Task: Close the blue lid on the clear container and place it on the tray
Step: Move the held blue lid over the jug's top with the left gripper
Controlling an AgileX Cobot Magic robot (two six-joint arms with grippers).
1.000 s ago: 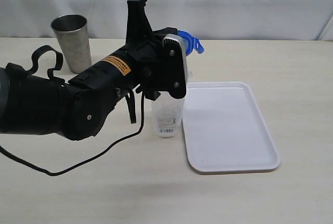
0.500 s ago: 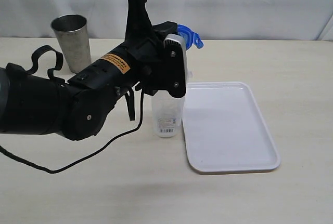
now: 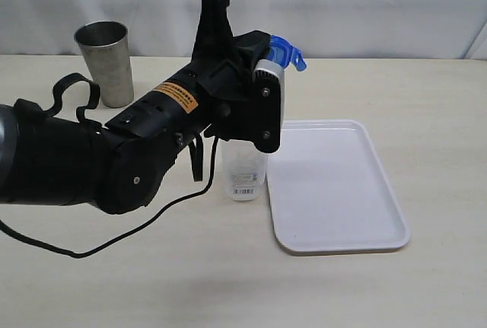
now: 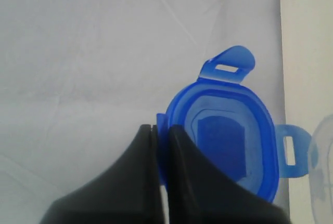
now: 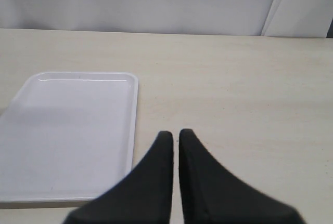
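- Left gripper [image 4: 160, 128] pinches the blue lid [image 4: 223, 146] by its edge, fingers nearly together on the rim.
- The lid hangs in the air past the fingertips, underside facing the wrist camera, flaps sticking out.
- The clear container [image 3: 245, 172] stands upright on the table below that gripper, which hides its mouth.
- It stands just beside the tray [image 3: 335, 183], off it.
- Right gripper [image 5: 176, 133] hovers over bare table near the tray, fingers pressed together, holding nothing.

Pale wood-grain tabletop [image 3: 114, 282], white cloth backdrop [image 3: 365, 1] (creased, seam at far right), soft even light
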